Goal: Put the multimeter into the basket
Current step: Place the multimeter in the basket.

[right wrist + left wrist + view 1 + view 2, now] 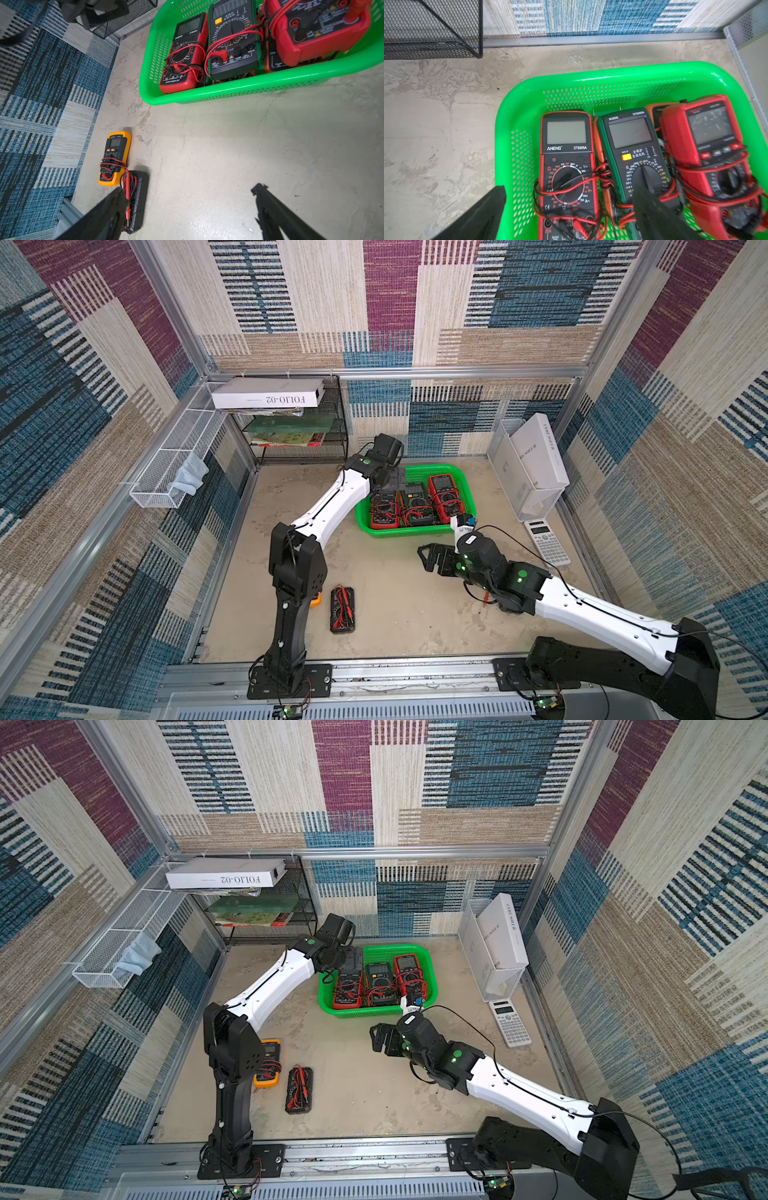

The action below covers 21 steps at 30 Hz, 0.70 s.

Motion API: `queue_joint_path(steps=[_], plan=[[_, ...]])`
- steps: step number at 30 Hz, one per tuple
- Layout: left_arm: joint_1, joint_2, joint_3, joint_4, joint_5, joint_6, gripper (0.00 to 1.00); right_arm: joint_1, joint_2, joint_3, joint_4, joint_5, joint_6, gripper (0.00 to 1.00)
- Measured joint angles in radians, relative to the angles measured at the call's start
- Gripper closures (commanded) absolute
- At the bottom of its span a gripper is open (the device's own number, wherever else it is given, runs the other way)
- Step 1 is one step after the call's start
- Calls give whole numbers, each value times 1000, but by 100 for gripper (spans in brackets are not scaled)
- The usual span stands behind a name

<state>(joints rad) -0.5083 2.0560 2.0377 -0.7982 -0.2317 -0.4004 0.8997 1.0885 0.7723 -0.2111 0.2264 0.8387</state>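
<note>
- Basket [399, 532], bright green, stood at the far middle of the table [395, 614]. The red-black multimeter [566, 155], the green multimeter [631, 145] and the red multimeter [708, 135] lay in it side by side, leads wound around each, I think so that they fit in a row.
- The left gripper [572, 187] hung over the red-black one, jaws wide apart and empty, a pose that suits setting it down.
- The right gripper [189, 187] hovered on the near side of the basket, also wide open, gripping nothing.
- At the near left, well apart from the basket, the yellow multimeter [114, 158] and the black multimeter [135, 199] lay just beside each other, so the task looked unfinished.
</note>
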Motion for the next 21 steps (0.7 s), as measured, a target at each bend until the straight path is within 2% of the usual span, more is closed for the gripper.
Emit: queue_joint_path(steps=[4, 21], plan=[[0, -102, -92, -3, 23, -7, 0, 2, 14, -1, 1, 0, -10, 0], [0, -528, -676, 83, 152, -114, 0, 32, 55, -55, 68, -5, -16, 0]])
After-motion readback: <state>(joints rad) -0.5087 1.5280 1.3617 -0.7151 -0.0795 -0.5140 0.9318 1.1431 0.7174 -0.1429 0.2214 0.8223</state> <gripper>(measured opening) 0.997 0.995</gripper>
